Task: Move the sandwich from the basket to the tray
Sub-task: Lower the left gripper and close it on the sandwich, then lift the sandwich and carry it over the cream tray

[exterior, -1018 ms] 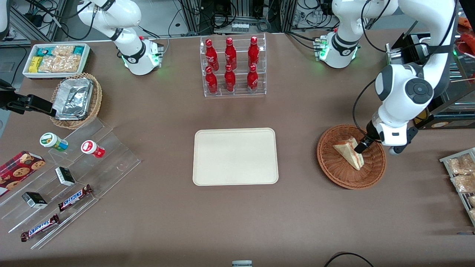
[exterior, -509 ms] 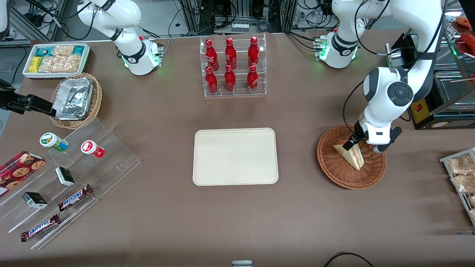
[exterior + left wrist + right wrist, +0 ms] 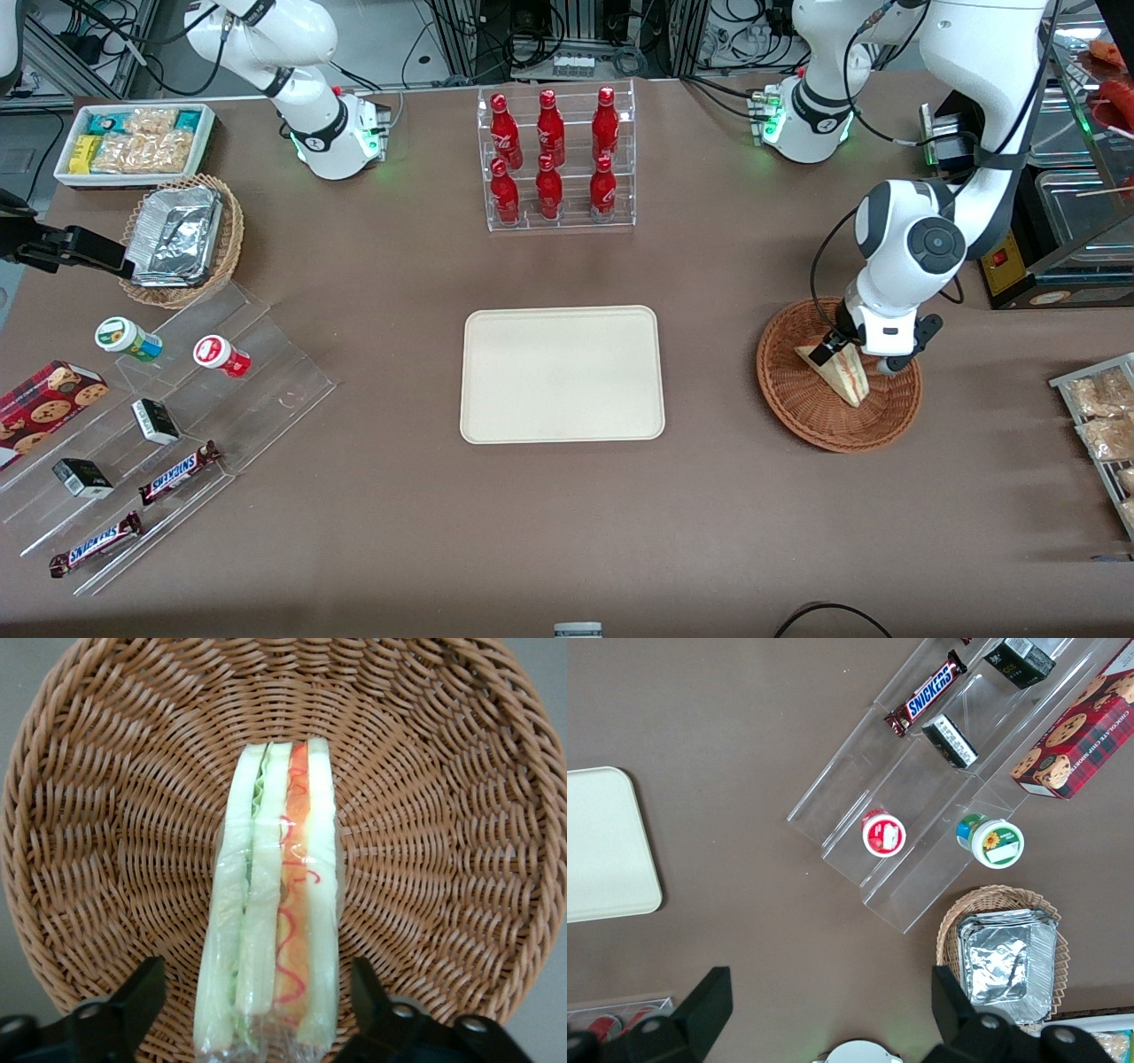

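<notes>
One open tool (image 3: 257, 1010) straddles sandwich (image 3: 275, 904) over basket (image 3: 461, 815).

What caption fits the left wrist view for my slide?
Open gripper straddles the wrapped sandwich lying in the basket.

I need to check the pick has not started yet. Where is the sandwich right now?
The sandwich lies in the basket toward the working arm's end of the table, with the open gripper straddling its end, fingers either side.
</notes>
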